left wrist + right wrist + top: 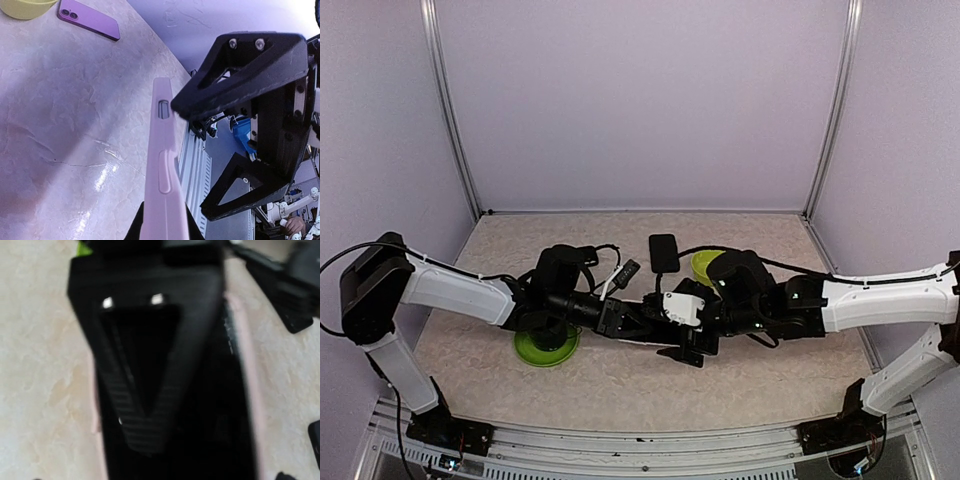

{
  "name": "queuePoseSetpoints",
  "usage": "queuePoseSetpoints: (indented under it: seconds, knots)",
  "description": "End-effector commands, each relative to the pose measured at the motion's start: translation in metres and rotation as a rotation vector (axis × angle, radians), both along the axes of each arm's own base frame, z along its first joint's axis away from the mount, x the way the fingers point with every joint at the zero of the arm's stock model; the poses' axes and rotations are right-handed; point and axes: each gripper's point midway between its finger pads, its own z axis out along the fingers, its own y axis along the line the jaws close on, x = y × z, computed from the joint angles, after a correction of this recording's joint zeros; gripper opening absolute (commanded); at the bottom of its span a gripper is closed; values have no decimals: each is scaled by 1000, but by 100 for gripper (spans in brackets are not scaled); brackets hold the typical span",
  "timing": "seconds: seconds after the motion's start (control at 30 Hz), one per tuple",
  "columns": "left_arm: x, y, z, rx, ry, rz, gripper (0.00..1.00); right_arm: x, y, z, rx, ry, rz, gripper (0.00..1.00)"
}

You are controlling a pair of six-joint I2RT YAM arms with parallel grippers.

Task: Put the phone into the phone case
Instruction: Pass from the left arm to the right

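A: From above first. What there?

B: Left pincer (pixel 632 320) and right pincer (pixel 688 342) meeting at mid-desk. A phone (pixel 664 252) flat on the desk (pixel 520 400), just beside the yellow bowl (pixel 703 265), apart from both pincers.

A: And from the left wrist?

B: Pink phone case (pixel 162 175) seen edge-on, grasped at its near end by the left pincer. Right pincer released, fingers (pixel 240 65) spread wide, one tip touching the side of the case. Same phone far off by the bowl, camera lenses up.

A: From the right wrist?

B: Blurred. One black finger (pixel 150 365) lying across a dark glossy face (pixel 220 415) framed by the pink rim. Cannot tell whether a seated screen or only the lining of the case.

A: Which step, then?

B: Probably a handover: case held steady, right pincer moving in to grasp. With a phone inside, needed next: firm, even pressure along the rim until snapped in at every corner, and no twisting from the left side. With only lining there, needed instead: leaving the case and fetching the phone by the bowl, gripping across its narrow sides.
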Motion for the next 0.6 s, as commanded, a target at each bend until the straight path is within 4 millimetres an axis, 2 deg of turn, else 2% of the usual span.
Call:
queuePoseSetpoints:
  seconds: [0.0,0.27,0.57]
  knots:
    - [7,-12,26,-67,-77,-18,0,5,9,2,-16,-60,-22,100]
    - [7,-12,25,-65,-75,-13,0,23,15,-14,-81,-154,-119,100]
    - [5,-12,20,-64,-65,-12,0,27,23,-8,-50,-187,-136,100]
